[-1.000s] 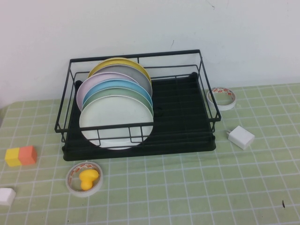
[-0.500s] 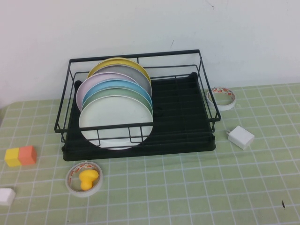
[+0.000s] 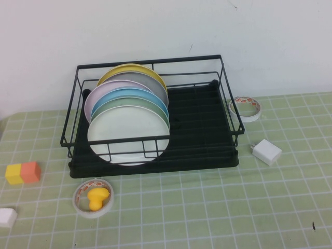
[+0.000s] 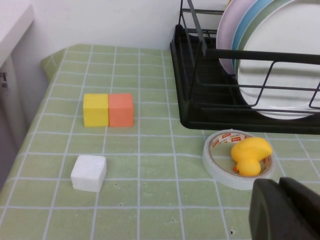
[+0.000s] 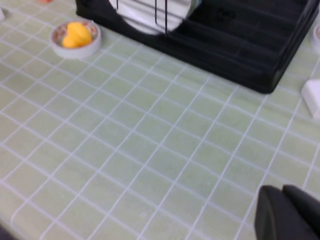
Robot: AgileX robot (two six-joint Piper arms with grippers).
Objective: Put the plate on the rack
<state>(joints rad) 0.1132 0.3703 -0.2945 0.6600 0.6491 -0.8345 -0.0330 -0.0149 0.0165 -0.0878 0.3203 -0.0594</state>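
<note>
Change since earlier frames: nothing has moved; rack, plates and small items sit exactly where they were a second ago in the high view.
Rack [image 3: 202,129]: black wire frame over a black tray base, centre of the high view, on the green checked bench [image 3: 218,207].
Plate [image 3: 128,136]: plain white, standing on edge in the rack's left half, frontmost of the row, leaning back on the others.
Other plates: mint-green plate [image 3: 155,105] just behind the white one, then light-blue plate [image 3: 150,95], pink plate [image 3: 93,101], grey plate [image 3: 148,80], yellow plate [image 3: 116,71] at the back.
Front tape roll [image 3: 93,196]: lower left of the high view, just in front of the rack, flat on the bench.
Rubber duck [image 3: 97,198]: yellow, sitting inside that roll.
Blocks: yellow block [image 3: 14,174] and orange block [image 3: 31,171] touching side by side, far left; white block [image 3: 7,217] near the lower left corner.
Second tape roll [image 3: 245,108]: right of the rack, near the wall.
Charger [image 3: 266,151]: white, right of the rack's front corner.
Left claw [image 4: 285,210]: dark tip at the lower right of the left wrist view, above the bench near the duck's roll; closed, holding nothing.
Right claw [image 5: 287,215]: dark tip at the lower right of the right wrist view, over bare bench in front of the rack; closed and empty too.
</note>
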